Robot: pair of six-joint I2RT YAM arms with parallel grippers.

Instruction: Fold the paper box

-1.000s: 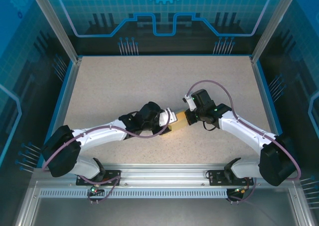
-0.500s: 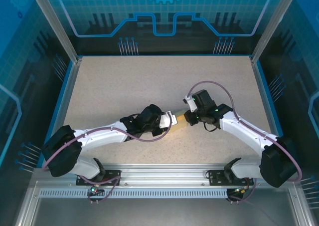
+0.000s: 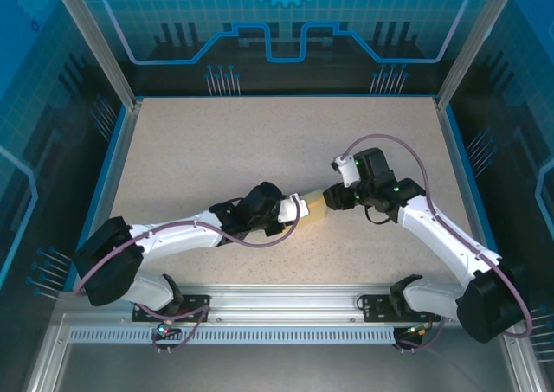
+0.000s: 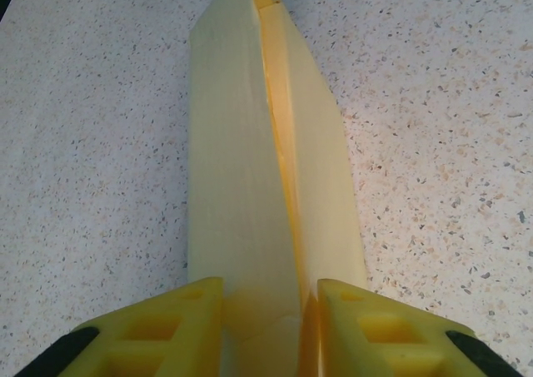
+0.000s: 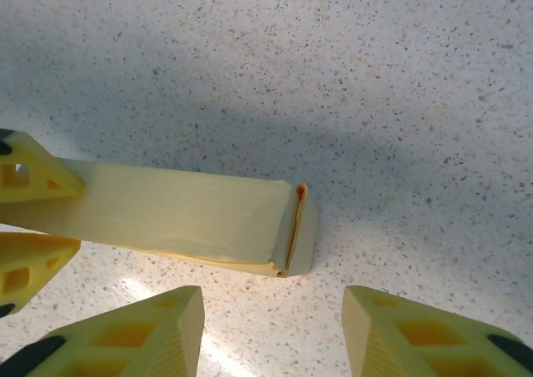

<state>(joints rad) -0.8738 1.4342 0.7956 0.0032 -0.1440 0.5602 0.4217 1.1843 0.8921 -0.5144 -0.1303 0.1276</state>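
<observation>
Left wrist: left end effector (image 4: pixel 266 298) clamped on paper box (image 4: pixel 241 161), seam gaping. Right end effector (image 5: pixel 273 304) open beside it. Mostly folded; closing likely remains.

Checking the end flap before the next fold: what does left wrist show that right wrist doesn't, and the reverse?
Left wrist: the long seam running down the paper box, darker yellow inside the gap, with the left gripper clamped on its near end.
Right wrist: the box's far end, its end flap standing ajar, and the right gripper open, short of that end and not touching it.
Both: the same pale yellow box, held by the left gripper, with the speckled table behind it.
</observation>
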